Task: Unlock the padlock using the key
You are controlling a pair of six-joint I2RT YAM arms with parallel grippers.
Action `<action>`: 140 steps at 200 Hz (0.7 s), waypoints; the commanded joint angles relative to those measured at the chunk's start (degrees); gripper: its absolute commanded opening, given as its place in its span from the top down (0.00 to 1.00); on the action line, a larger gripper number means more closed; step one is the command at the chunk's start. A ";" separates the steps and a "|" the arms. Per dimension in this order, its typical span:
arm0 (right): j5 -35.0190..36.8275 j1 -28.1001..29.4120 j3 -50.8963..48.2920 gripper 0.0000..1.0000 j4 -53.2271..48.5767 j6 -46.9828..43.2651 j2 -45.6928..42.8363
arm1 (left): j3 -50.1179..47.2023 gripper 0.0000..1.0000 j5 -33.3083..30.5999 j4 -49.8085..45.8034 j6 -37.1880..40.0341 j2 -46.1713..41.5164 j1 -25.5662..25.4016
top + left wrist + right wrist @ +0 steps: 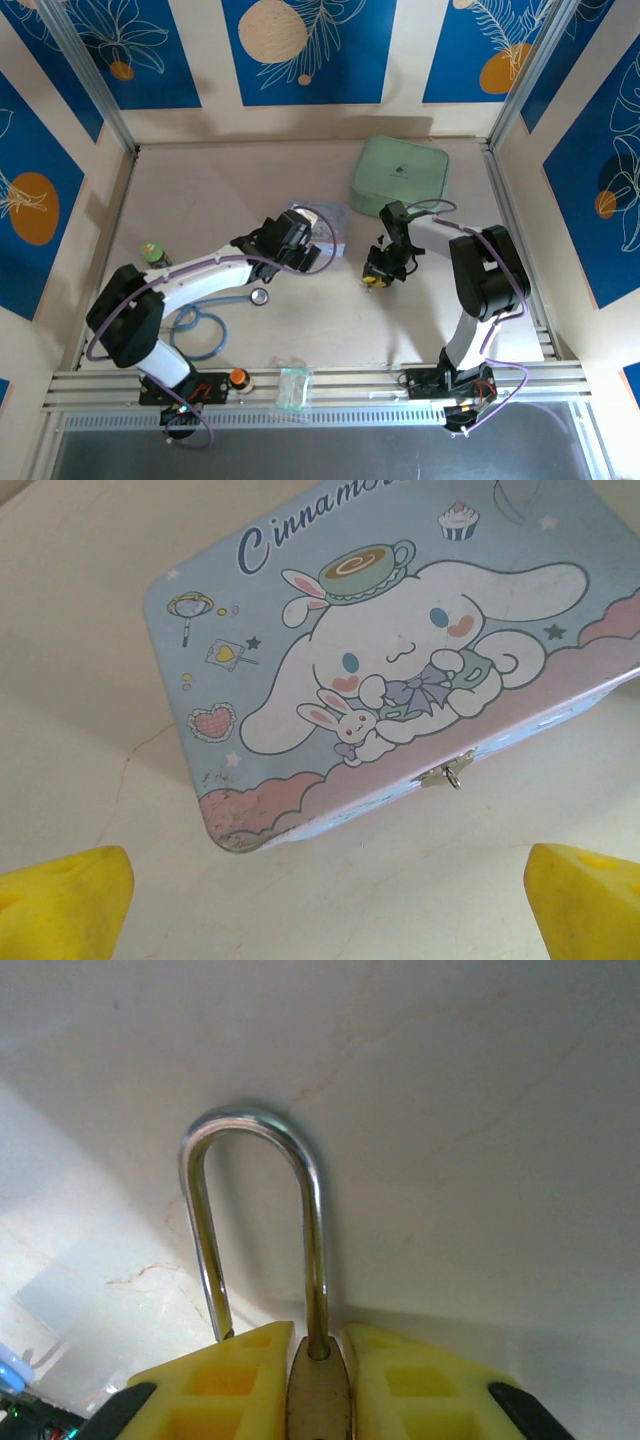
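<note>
The right arm is folded at the elbow by the right wall, its wrist turned down over the middle of the table (200,190). The right gripper (320,1340) is pinched on the padlock (320,1400), which is held edge-on just above the tabletop. The left arm is stretched low and diagonally towards the centre. The left gripper (320,910) is spread wide above the pale blue tin (400,660). Bare surface is seen between the right gripper and the near rail; a green case (400,175) lies beyond it. The brass body is narrow and dull. The silver shackle is arched upward, one leg seated in the body, the other ending beside the yellow finger (240,1370).
</note>
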 commanded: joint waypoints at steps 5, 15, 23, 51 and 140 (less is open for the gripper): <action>6.65 2.27 0.59 0.75 -7.94 2.42 1.26 | -1.37 0.00 1.23 0.64 -1.53 -2.43 0.44; 8.93 2.81 1.35 0.72 -8.99 3.02 0.78 | -1.46 0.01 0.97 0.57 -1.51 -2.81 0.49; 10.16 2.82 1.67 0.71 -9.59 3.15 0.45 | -1.53 0.01 0.83 0.47 -1.52 -3.08 0.44; 13.36 2.35 2.07 0.71 -11.23 3.03 0.13 | -2.31 0.01 0.48 0.69 -1.53 -4.46 0.50; 15.36 2.24 0.39 0.60 -12.25 1.07 -3.21 | -3.51 0.01 -0.36 -0.32 -3.28 -5.87 0.92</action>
